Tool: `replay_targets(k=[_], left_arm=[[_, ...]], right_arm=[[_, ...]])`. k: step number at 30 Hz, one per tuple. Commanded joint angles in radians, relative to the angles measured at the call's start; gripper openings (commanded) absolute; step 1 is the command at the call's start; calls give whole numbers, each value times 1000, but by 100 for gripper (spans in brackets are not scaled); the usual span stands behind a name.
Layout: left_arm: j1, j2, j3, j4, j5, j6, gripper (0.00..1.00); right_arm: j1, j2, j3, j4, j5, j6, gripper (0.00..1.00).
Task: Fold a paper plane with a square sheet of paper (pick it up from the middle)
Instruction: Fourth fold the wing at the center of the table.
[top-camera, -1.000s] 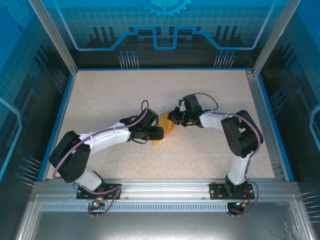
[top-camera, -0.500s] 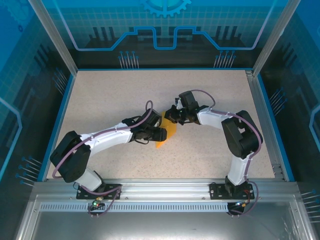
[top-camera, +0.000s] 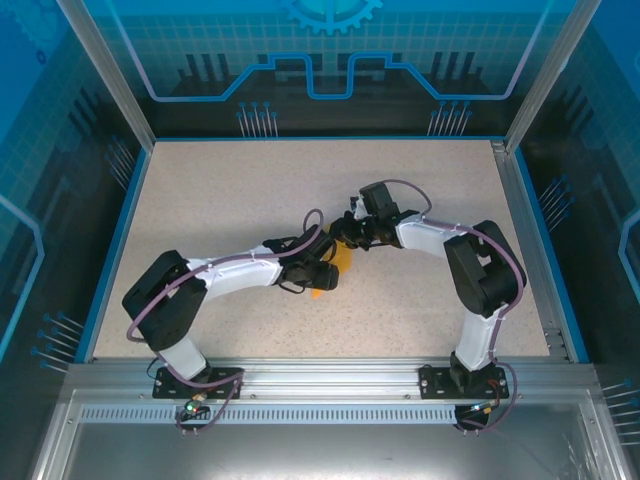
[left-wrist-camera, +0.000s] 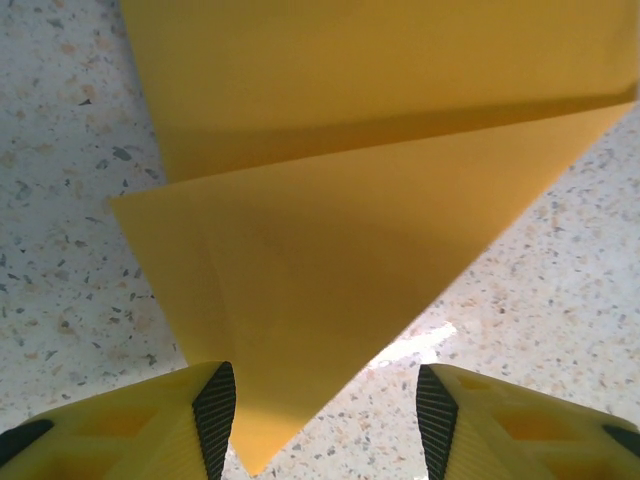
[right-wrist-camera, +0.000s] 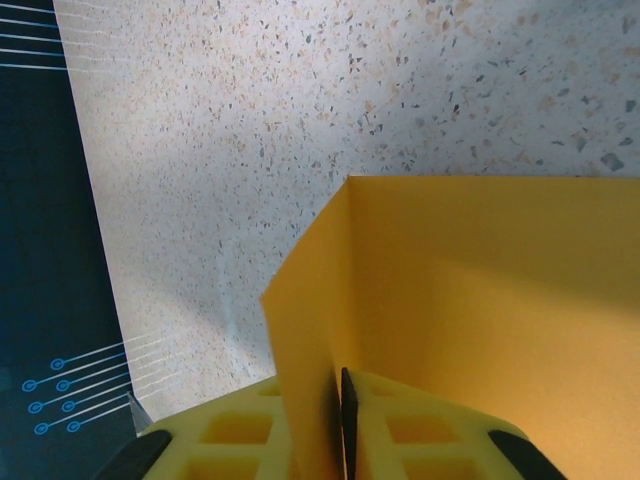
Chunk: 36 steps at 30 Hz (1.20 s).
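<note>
While both arms bent toward each other, the left gripper (left-wrist-camera: 325, 388) stood parted astride the paper (left-wrist-camera: 330, 250); the right gripper (right-wrist-camera: 338, 392) pinched its edge.

folded paper (top-camera: 345, 262) on table (top-camera: 220, 190) | between left arm (top-camera: 240, 275) and right arm (top-camera: 430, 238)

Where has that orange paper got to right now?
The folded orange paper sits mid-table where the arms meet, one edge pinched by the right gripper, a pointed corner between the fingers of the open left gripper.
</note>
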Motion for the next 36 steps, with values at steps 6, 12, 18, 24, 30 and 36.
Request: replay_targets(k=[6, 12, 18, 24, 30, 36], left_arm=[[-40, 69, 56, -17, -90, -31, 51], [-61, 95, 69, -34, -132, -39, 47], [-68, 98, 66, -41, -155, -41, 41], [-74, 94, 59, -51, -187, -34, 45], [-78, 93, 55, -40, -191, -28, 42], [-79, 98, 56, -42, -201, -23, 36]], right_arm=[[-21, 36, 11, -12, -89, -38, 18], [-24, 47, 33, -43, -102, -59, 19], [-26, 47, 38, -55, -98, -66, 19], [-26, 51, 42, -54, -105, -65, 13], [-26, 59, 52, -61, -109, -67, 10], [-26, 58, 52, -66, -105, -65, 10]])
